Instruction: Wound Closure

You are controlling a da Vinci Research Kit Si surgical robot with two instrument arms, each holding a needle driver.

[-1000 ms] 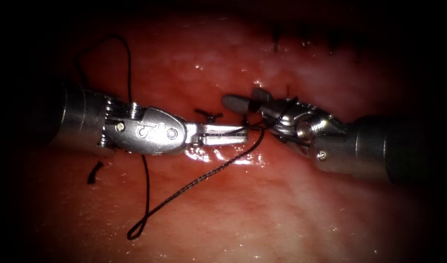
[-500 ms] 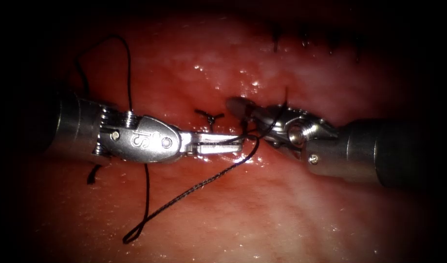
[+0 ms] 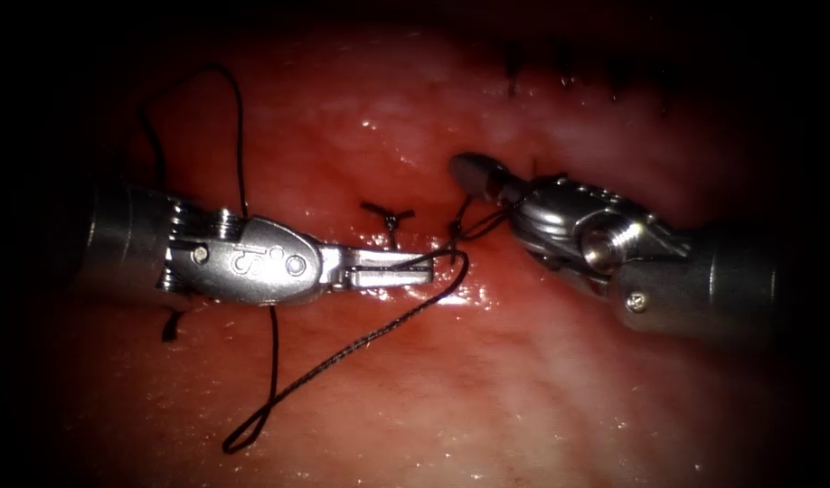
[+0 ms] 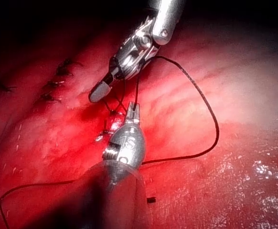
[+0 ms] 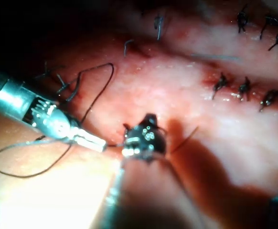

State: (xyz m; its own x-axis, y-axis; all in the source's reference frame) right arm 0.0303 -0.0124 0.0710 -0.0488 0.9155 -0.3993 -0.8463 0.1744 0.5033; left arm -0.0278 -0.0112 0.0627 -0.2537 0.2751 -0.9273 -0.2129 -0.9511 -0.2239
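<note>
L gripper (image 3: pixel 426 265) clamps thread (image 3: pixel 343 348); R gripper (image 3: pixel 474 172) closed, thread looped round it. R wrist cam adds finished stitches (image 5: pixel 244 86).

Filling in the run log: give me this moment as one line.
left tool: shut on thread | right tool: thread looped round it, jaws shut | needle: unseen | tied stitch on tissue

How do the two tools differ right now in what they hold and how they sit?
The left tool lies level, jaws shut on the thread at its tip, while the right tool tilts up and away with its jaws closed. The left tool grips thread between its jaws; on the right tool the thread wraps around the outside, below the jaws. Both sit close to the knotted stitch on the tissue.
</note>
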